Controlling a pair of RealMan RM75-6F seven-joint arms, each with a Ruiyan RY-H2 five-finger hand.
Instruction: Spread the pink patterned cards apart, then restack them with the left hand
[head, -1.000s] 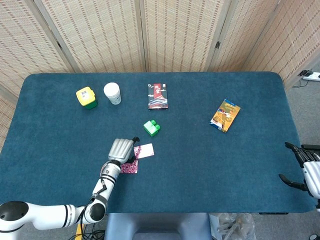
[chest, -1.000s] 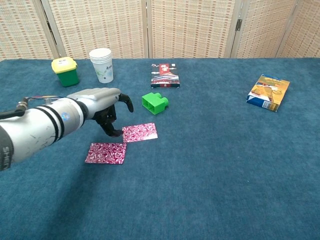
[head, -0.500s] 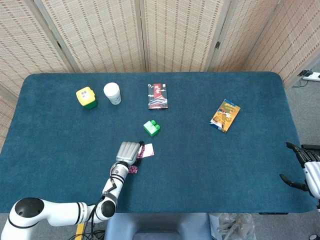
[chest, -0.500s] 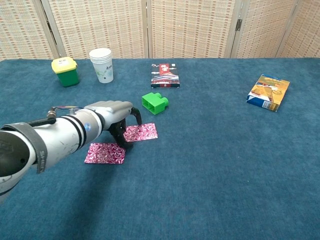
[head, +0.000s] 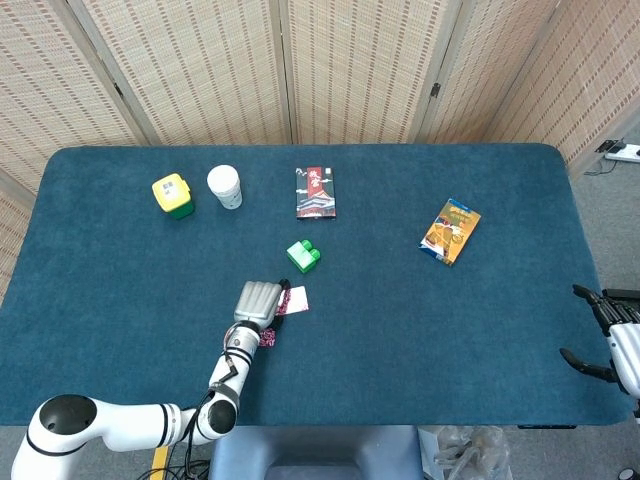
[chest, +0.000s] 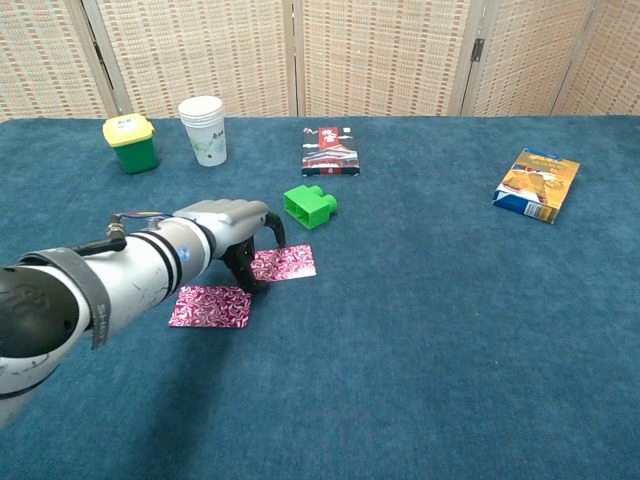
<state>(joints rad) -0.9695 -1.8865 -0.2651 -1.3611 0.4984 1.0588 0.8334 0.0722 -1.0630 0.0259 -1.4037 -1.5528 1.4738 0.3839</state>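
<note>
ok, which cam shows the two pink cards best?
Chest view: both pink patterned cards lie apart on the cloth, with the left hand over the far card's left edge. In the head view that hand hides most of the near card.

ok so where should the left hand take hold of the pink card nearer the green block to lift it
Probably at its left edge, where the left hand already has fingertips. The farther pink card lies flat on the blue cloth, apart from the nearer pink card, so nothing offers a grip from above; a fingertip would likely have to press and tip or slide an edge up first.
</note>
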